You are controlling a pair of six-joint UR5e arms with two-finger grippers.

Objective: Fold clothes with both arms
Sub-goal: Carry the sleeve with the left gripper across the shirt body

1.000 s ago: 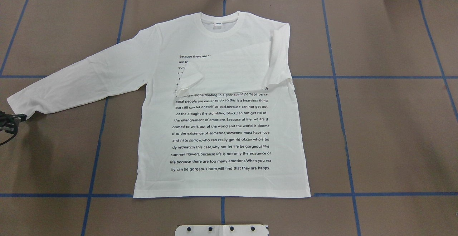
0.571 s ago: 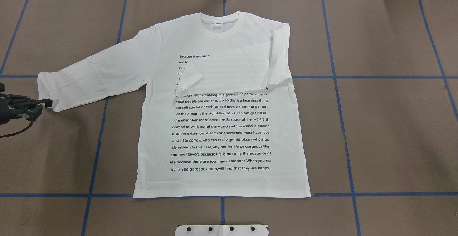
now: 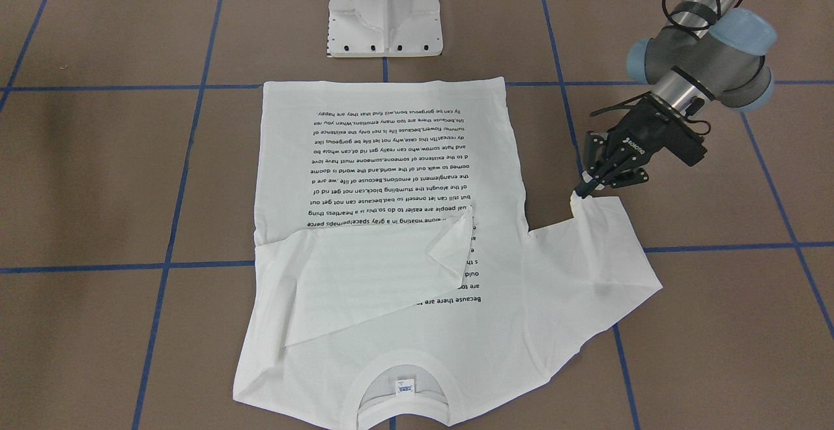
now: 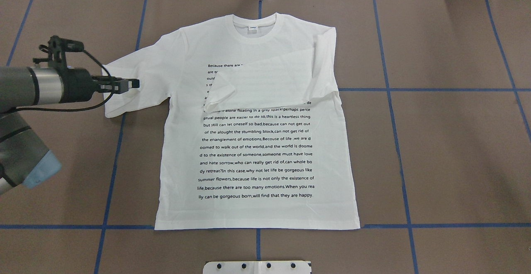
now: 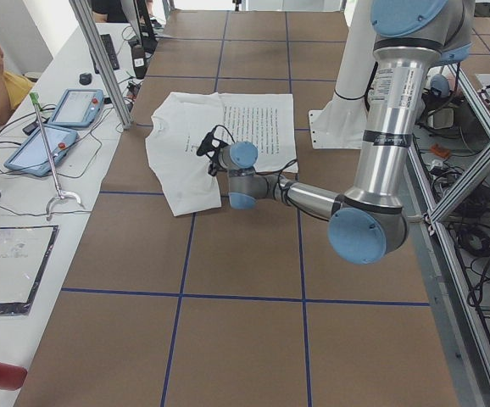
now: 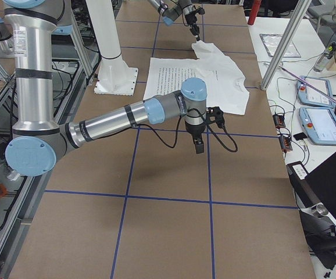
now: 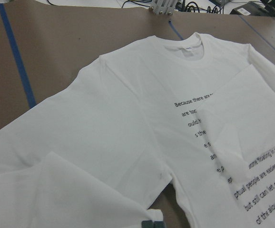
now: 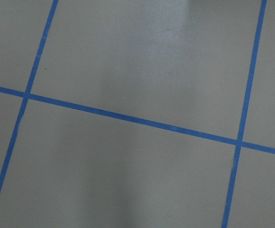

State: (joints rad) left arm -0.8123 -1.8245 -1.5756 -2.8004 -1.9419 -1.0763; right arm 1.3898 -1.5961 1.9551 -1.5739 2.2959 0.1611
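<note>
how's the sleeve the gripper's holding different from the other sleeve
The gripped sleeve is pinched at its cuff by the left gripper and lifted; the folded sleeve lies loose, untouched. The gripped sleeve doubles back on itself beside the body, clear of the print; the folded sleeve crosses the chest, covering part of the black text. Both are white long sleeves of one T-shirt.

Both arms are smooth silver-grey tubes linked by thick grey cylindrical joints with round light-blue caps; the left arm [image 3: 697,62] wears black bands at its wrist and a thin black cable looping alongside; the left gripper [image 3: 583,189] is black with small white lettering; the right arm [image 6: 107,123] has a printed label band, a loose black cable and the black right gripper [image 6: 199,145]; the white pedestal [image 3: 386,10] shows dark screw holes.
</note>
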